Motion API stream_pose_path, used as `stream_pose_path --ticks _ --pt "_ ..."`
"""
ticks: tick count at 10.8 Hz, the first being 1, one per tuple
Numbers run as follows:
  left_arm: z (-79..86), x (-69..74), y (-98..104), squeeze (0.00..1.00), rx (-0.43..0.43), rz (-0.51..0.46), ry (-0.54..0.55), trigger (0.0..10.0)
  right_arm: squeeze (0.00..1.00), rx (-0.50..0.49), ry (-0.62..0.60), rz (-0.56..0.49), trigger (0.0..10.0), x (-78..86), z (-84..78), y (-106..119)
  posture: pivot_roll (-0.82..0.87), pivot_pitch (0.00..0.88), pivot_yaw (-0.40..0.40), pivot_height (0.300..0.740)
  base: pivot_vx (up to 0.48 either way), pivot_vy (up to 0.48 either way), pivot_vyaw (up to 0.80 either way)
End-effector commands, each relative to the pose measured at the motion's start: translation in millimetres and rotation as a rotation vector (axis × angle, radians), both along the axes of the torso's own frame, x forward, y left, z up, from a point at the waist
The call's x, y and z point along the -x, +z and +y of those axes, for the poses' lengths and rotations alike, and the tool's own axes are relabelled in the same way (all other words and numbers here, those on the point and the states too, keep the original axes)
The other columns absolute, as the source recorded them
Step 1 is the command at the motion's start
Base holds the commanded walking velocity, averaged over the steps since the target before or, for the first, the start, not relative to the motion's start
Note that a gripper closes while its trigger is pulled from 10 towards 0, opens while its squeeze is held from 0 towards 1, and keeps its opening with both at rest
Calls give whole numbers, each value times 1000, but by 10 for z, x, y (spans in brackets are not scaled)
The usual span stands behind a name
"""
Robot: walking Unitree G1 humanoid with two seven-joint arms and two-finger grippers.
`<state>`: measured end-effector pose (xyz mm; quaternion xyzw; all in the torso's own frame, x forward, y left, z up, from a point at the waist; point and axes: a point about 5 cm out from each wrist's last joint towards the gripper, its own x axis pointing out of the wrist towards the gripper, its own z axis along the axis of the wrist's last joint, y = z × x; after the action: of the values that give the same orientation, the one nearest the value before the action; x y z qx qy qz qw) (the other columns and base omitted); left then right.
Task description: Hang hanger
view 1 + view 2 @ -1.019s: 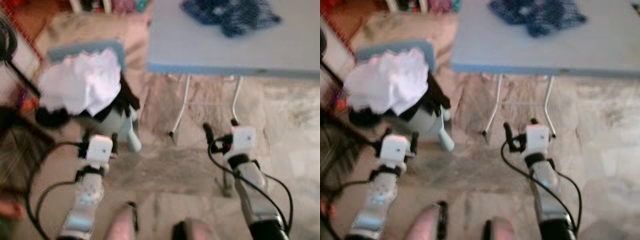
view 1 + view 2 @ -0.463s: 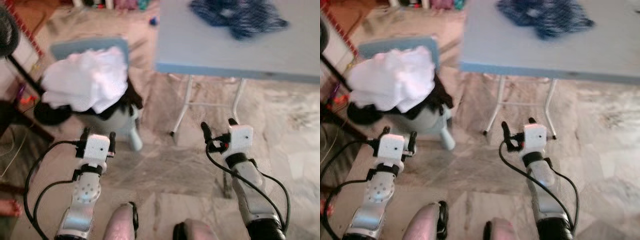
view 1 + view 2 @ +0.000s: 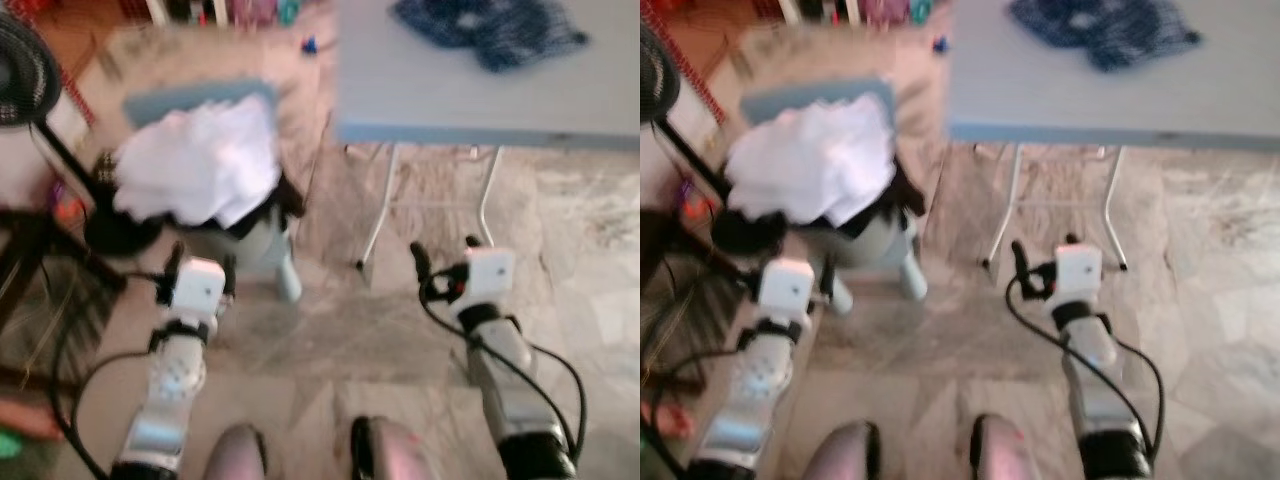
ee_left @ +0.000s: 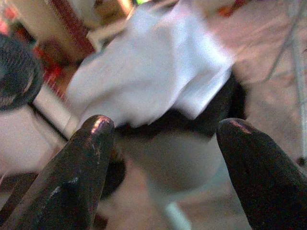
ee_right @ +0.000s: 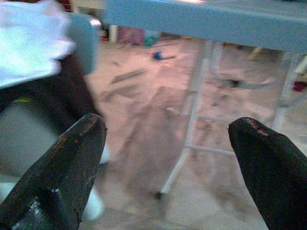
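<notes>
still searching: no hanger can be made out, and both end effectors are empty.

from the left: a fan (image 3: 22,75) stands by the wall, then a chair (image 3: 262,250) heaped with white cloth (image 3: 200,165) over something dark. the left end effector (image 3: 198,262) hovers just in front of that pile, fingers (image 4: 81,163) spread wide, touching nothing. further right, the right end effector (image 3: 445,262) hangs over bare stone floor (image 3: 330,330) before the desk (image 3: 480,95), its fingers (image 5: 67,167) equally wide and holding nothing; a dark blue garment (image 3: 490,30) lies on the desk's top. the view is blurred, so i judge the robot is walking toward a pickup, not yet hanging anything. the next move likely calls for finding the hanger, perhaps near the clothes, and steadying first.
</notes>
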<state>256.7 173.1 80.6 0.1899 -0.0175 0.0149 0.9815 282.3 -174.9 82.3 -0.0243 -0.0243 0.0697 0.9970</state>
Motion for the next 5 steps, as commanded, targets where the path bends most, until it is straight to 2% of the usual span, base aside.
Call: stream_pose_path --ticks 1,3,4,5 --pt "19 65 -46 0 2 30 0 10000 0 -5 10 5 10000 18 32 -10 60 220 -27 740 0 0 0" --pt "120 155 -17 0 15 32 29 10000 0 -10 37 23 10000 19 121 -58 79 241 -27 740 0 0 0" --pt "101 154 -15 0 7 28 -4 10000 0 -16 33 5 10000 -27 123 2 68 247 -33 740 0 0 0" --pt "55 112 22 0 22 17 -7 10000 0 -12 27 3 10000 -29 84 15 62 256 -34 740 240 0 0"
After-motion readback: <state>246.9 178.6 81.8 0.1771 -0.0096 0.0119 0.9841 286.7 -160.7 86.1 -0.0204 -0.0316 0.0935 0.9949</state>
